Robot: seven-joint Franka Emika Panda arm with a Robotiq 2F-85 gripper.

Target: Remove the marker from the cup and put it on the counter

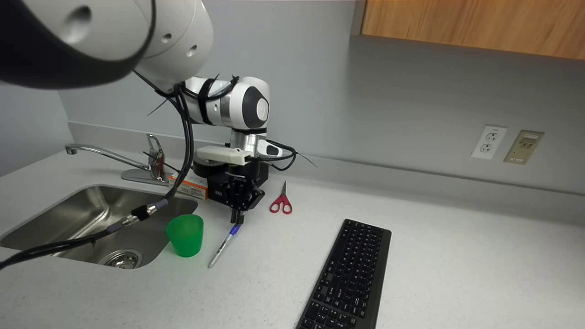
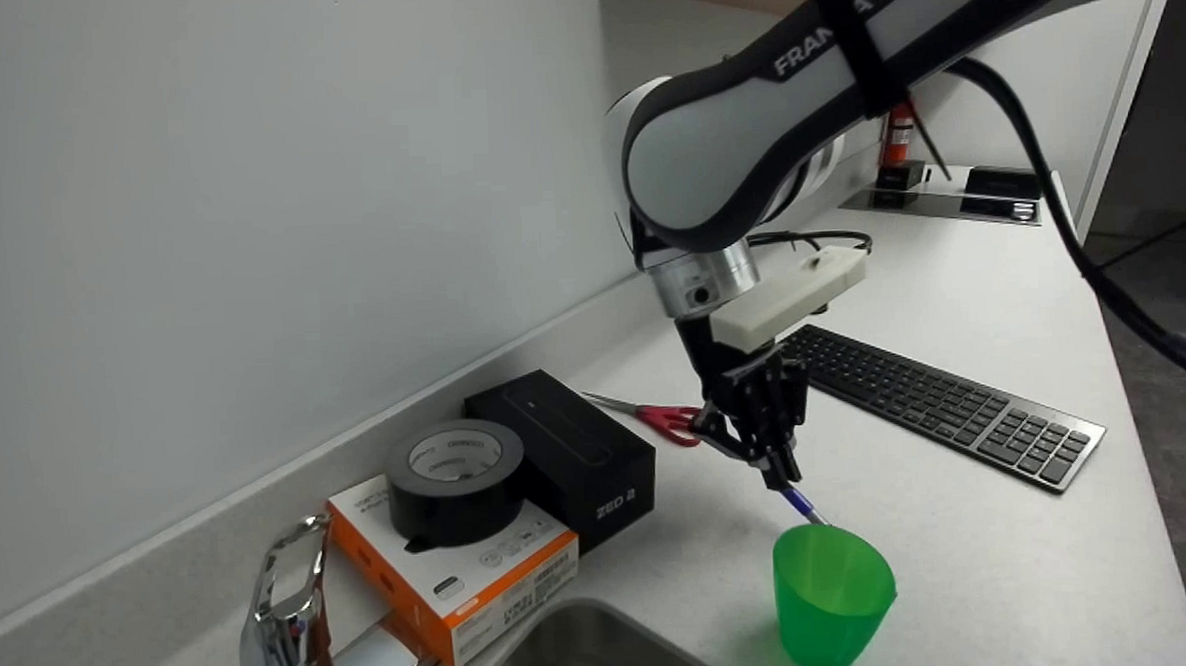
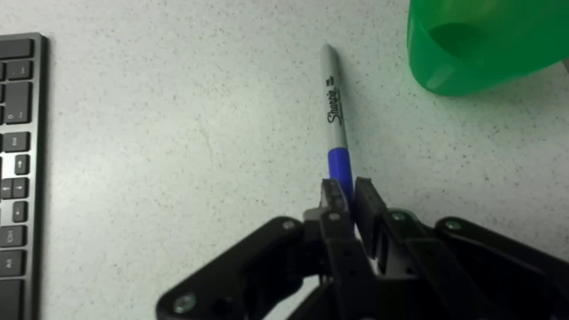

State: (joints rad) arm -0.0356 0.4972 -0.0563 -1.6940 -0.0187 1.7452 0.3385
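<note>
Clearly, the jaws are closed, gripping the blue end of the marker [image 3: 332, 98], one of them on each side of it in the wrist view. The marker is out of the cup [image 1: 185, 235]; its grey body slants down from the jaws toward the surface [image 1: 457, 265], though whether the grey tip touches cannot be told. The bright green cup stands upright just beside the marker, between it and the steel sink [image 1: 82, 214]. In an exterior view, the cup [image 2: 833, 603] hides most of the marker, leaving only the blue part and a short stretch of grey in sight.

Near the jaws lies a pair of red-handled scissors [image 1: 283, 199], its blades pointing toward the wall [image 1: 297, 55]. A black keyboard [image 1: 349, 274] lies flat, well apart from the cup, with the marker between them. By the chrome faucet [image 1: 156, 167] sits a white-and-orange box [image 2: 473, 573]; a roll of black tape [image 2: 456, 514] rests on it, and a black box [image 2: 599, 463] marked ZED 2 stands just beside. Higher up, an outlet [image 1: 489, 142] and a beige plate [image 1: 523, 147] are fixed to the wall, below a wooden cabinet [image 1: 475, 23]. Over the surface hangs the white-and-black arm [image 2: 735, 137], with a black strap [image 2: 856, 46] wound around it.
</note>
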